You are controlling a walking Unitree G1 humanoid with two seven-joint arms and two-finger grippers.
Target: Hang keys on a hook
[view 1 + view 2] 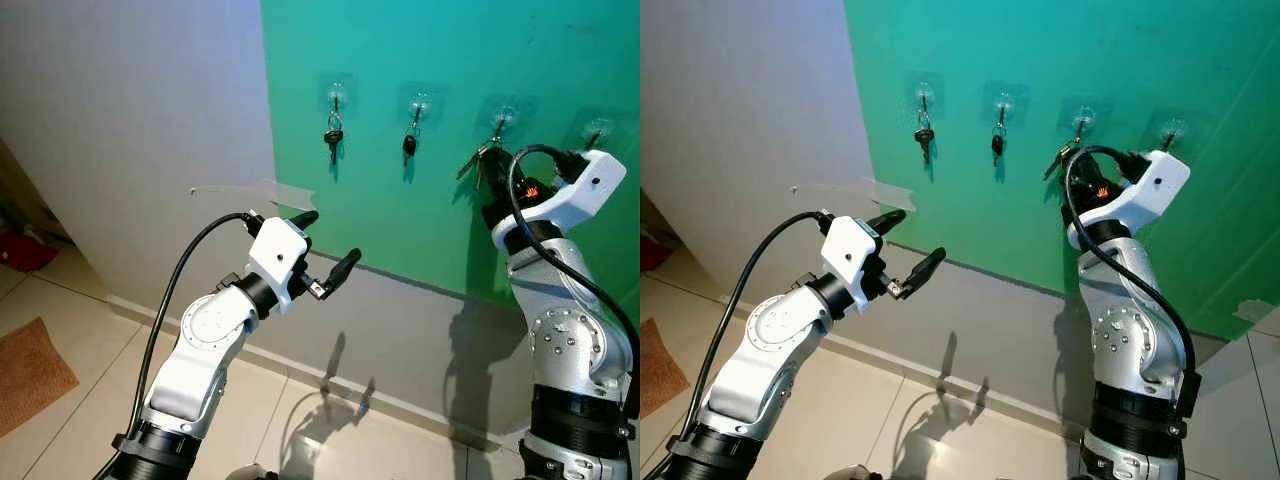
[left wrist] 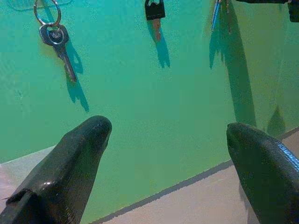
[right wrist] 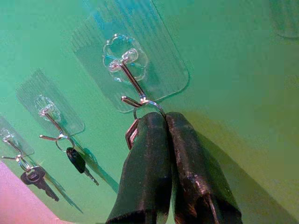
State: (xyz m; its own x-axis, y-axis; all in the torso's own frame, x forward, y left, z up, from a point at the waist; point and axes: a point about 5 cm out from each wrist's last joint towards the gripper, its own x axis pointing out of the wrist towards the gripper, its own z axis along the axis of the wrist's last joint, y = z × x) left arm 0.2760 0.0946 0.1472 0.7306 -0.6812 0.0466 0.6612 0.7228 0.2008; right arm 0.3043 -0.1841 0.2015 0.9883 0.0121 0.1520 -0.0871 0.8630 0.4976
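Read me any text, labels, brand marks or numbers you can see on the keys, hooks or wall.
None can be read.
Silver key: head shows no legible stamp.
Black-headed key: no readable mark.
Clear adhesive hook above the right claw: plain ribbed plastic.
Green wall: no writing.

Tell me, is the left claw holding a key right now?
No, the left claw is spread wide open with nothing between its fingers, held out from the green wall.
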